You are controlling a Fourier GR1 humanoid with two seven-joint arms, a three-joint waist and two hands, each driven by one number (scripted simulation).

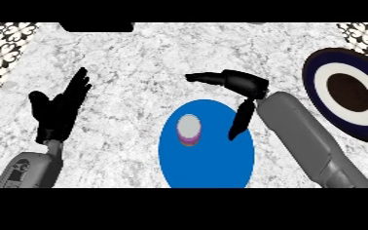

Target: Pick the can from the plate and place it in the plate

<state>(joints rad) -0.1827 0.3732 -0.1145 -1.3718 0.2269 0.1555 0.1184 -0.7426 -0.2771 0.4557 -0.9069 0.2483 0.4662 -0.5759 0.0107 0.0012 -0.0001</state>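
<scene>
1. Marbled grey-white counter (144,63) beneath everything.
2. Blue plate (215,165) at lower centre; dark navy-and-white ringed plate (316,83) at right edge.
3. Right hand (241,83) over blue plate's upper right, fingers spread, holding nothing.
4. Left hand (57,109) resting at left, fingers up, open.
5. Can (189,129) upright on blue plate, grey lid, purple side.
</scene>
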